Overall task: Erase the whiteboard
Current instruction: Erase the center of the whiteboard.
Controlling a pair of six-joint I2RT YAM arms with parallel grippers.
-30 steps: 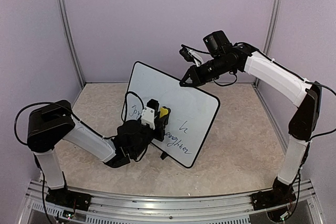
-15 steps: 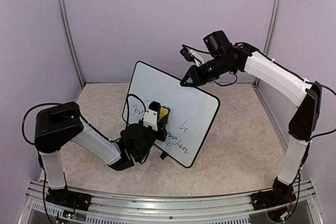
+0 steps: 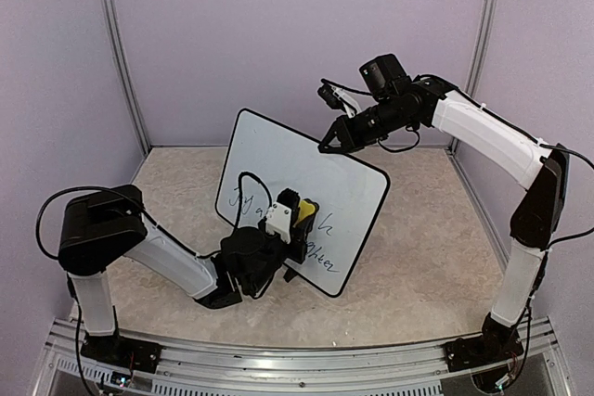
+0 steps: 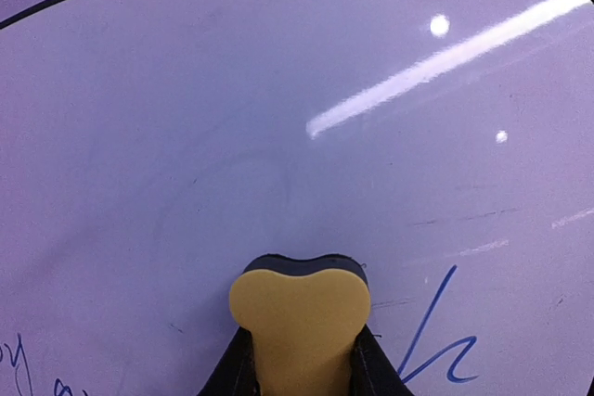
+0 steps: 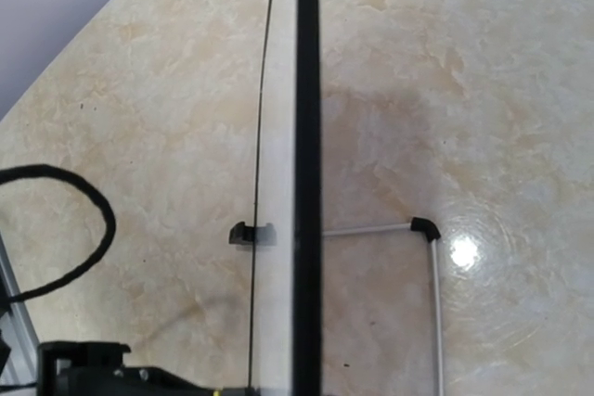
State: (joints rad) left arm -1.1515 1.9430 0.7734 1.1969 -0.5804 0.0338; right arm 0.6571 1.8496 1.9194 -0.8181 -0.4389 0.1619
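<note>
In the top view, the whiteboard (image 3: 306,169) stands on edge in the middle of the frame, leaning back on the beige surface (image 3: 418,248). Your right gripper (image 3: 327,146) comes in from the upper right and is closed on the board's top edge. That looks like a brace, so the board does not slide or tip under wiping pressure. Your left gripper (image 3: 299,222) reaches up from the lower left and is clamped on a yellow and black eraser (image 3: 303,211), pressed against the lower part of the board's face. Blue writing (image 3: 243,199) shows on either side of it, so the job looks only partly done.

In the left wrist view, the eraser's yellow back sits at the bottom centre, pinched between the two fingers with its pad against the board. Most of the face above it is clean. A blue letter shows at the lower right and faint strokes at the lower left.

In the right wrist view, you look straight down the board's black edge, which runs top to bottom through the centre with the surface on either side. The fingers themselves are out of the frame.
</note>
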